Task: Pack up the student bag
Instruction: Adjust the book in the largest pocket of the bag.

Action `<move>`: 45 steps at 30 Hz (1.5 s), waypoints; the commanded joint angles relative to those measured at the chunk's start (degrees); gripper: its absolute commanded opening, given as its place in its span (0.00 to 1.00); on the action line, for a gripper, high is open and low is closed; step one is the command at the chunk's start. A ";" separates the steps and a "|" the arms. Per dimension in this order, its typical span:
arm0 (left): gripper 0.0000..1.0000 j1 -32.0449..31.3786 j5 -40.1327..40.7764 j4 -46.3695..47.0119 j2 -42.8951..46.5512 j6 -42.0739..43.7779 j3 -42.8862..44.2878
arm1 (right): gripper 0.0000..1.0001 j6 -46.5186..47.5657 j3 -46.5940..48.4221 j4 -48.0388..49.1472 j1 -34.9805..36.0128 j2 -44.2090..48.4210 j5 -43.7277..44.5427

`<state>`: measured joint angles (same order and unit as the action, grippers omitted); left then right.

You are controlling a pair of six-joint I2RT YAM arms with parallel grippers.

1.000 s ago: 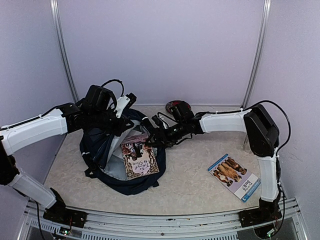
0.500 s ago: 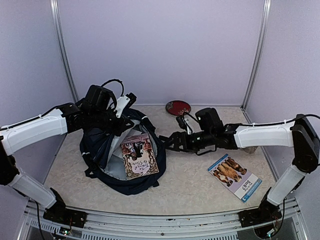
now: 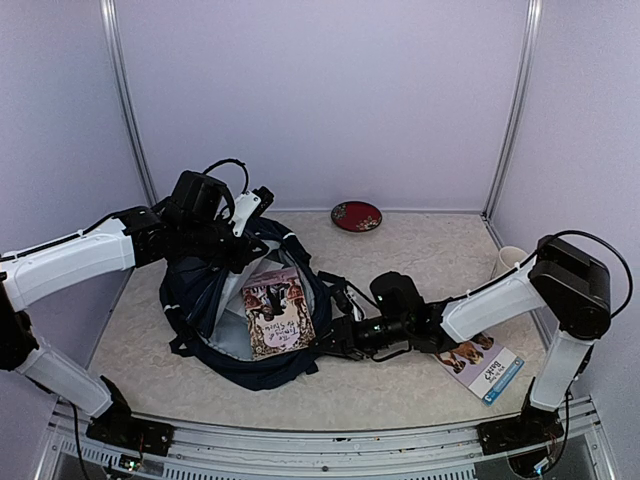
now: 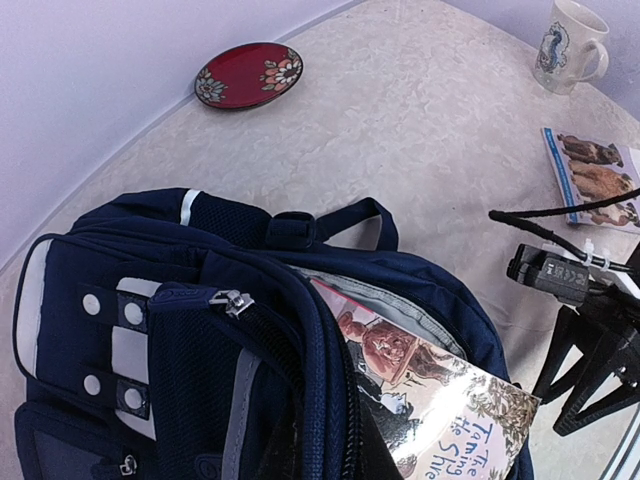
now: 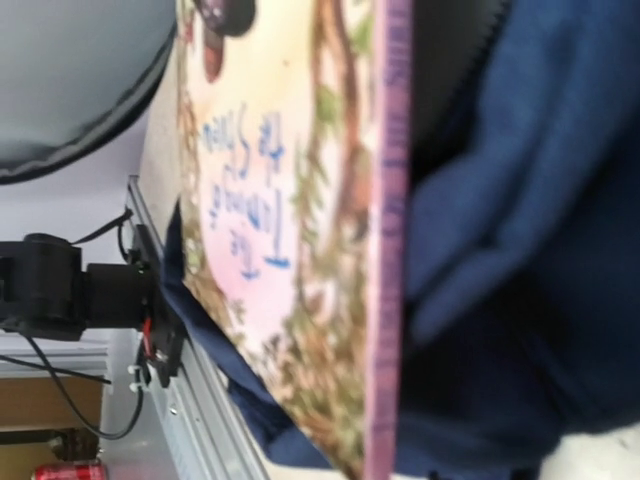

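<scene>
Plate [image 3: 357, 215], mug [image 3: 510, 262], dog book [image 3: 490, 368] around student bag [image 3: 185, 290]

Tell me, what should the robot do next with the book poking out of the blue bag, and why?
Probably the right gripper should nudge the book deeper into the student bag. The book lies in the opening with its whole cover showing. The right gripper sits close beside its lower edge, and the left gripper holds the bag's rim up.
</scene>
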<state>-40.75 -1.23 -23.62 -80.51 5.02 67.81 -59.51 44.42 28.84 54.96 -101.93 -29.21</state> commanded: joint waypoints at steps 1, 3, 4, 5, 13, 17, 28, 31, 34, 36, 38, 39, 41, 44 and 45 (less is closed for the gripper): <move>0.00 -0.82 -1.26 6.38 2.07 -0.52 0.77 | 0.43 -1.73 0.42 5.38 0.07 -2.03 -0.05; 0.00 -0.82 -1.34 6.39 2.10 -0.48 0.82 | 0.43 -1.60 1.63 5.26 -0.38 -2.97 -0.24; 0.00 -0.90 -1.46 6.38 2.14 -0.55 0.86 | 0.42 -1.32 2.47 5.02 -0.49 -3.28 -0.31; 0.00 -0.91 -1.53 6.37 2.13 -0.59 0.88 | 0.39 -0.83 3.24 4.66 -0.52 -3.54 -0.43; 0.00 -0.94 -1.57 6.28 2.19 -0.49 0.88 | 0.01 -0.56 4.11 4.38 -0.61 -3.56 -2.90; 0.00 -0.97 -1.86 6.29 2.28 -0.35 0.83 | 0.00 3.33 5.80 -1.19 -1.88 -0.92 -5.73; 0.00 -1.08 -4.94 6.74 3.69 0.24 0.59 | 0.00 22.12 29.97 -36.26 -11.57 -4.35 -16.20; 0.00 -1.29 -6.03 6.80 3.57 0.18 0.74 | 0.00 25.61 38.10 -42.71 -12.51 -9.55 -15.77; 0.00 -1.96 -7.48 7.16 4.13 0.75 0.54 | 0.00 26.56 45.09 -44.90 -13.13 -14.00 -14.74; 0.00 -2.41 -7.83 7.83 4.94 1.18 0.15 | 0.01 26.37 49.14 -45.44 -13.44 -16.59 -13.12; 0.00 -2.57 -8.13 8.37 5.62 1.34 -0.21 | 0.01 26.36 53.02 -46.31 -13.47 -18.86 -9.87; 0.00 -2.55 -8.11 8.41 5.77 1.36 -0.30 | 0.02 25.97 54.60 -46.32 -13.47 -19.77 -8.19; 0.00 -2.49 -7.94 8.47 5.74 1.30 -0.39 | 0.05 23.80 56.63 -43.72 -13.47 -21.28 -5.78; 0.00 -2.40 -6.92 7.77 4.90 1.09 0.07 | 0.06 19.90 58.08 -38.01 -12.95 -23.48 -3.77; 0.00 -2.40 -6.71 7.52 4.67 0.99 0.25 | 0.07 18.85 58.61 -36.37 -12.62 -24.21 -3.29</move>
<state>-41.98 -3.90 -23.64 -77.62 6.13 66.41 -37.15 99.66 -15.46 41.87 -123.63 -37.69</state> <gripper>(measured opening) 0.080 0.062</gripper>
